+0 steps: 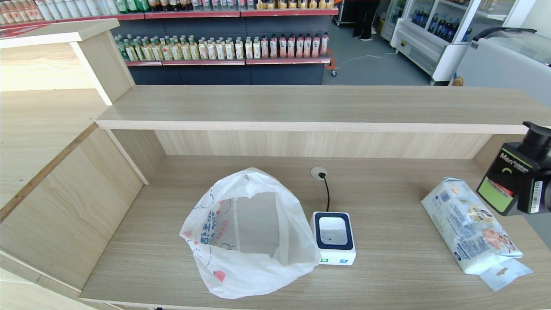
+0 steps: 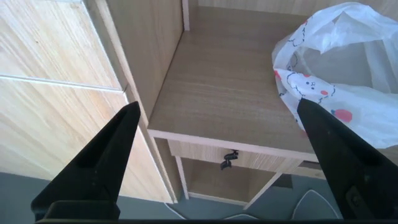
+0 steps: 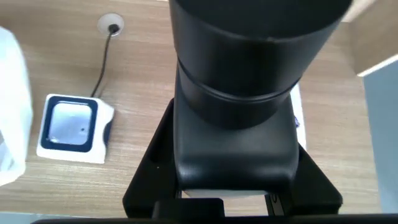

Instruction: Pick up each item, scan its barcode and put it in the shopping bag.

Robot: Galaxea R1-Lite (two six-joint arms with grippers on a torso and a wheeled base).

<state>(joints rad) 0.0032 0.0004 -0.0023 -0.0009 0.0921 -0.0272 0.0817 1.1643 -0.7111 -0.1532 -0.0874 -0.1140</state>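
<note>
"Left wrist view first: how does the left pincer point(image 2: 217, 165) stand?"

"Spread wide, with nothing between its two dark fingers point(image 2: 93, 177). It hangs near the near left corner of the worktop point(image 2: 217, 93), and the shopping bag point(image 2: 348, 68) is off to one side of it."

"And the right pincer point(image 3: 233, 186)?"

"Closed on a black bottle point(image 1: 514, 178), one finger on each flank. The bottle is held up off the worktop at its right end. Its long axis is tilted, with the cap point(image 1: 538, 135) up and away from the robot. The green label point(image 1: 497, 193) is turned toward the middle of the worktop."

"What lies on the worktop?"

"Nearest, the white shopping bag stands left of centre with its mouth open upward. Close against its right side sits the scanner point(image 1: 333, 237), window facing up. Its cable point(image 1: 326, 189) runs straight back to a hole point(image 1: 319, 173) in the worktop. Toward the right end a pale blue snack packet point(image 1: 467, 224) lies flat. Its long axis slants from far left to near right, with the hang tab at the near end."

"Beyond that?"

"A raised ledge point(image 1: 301, 105), then store shelves point(image 1: 224, 47) lined with bottles."
</note>
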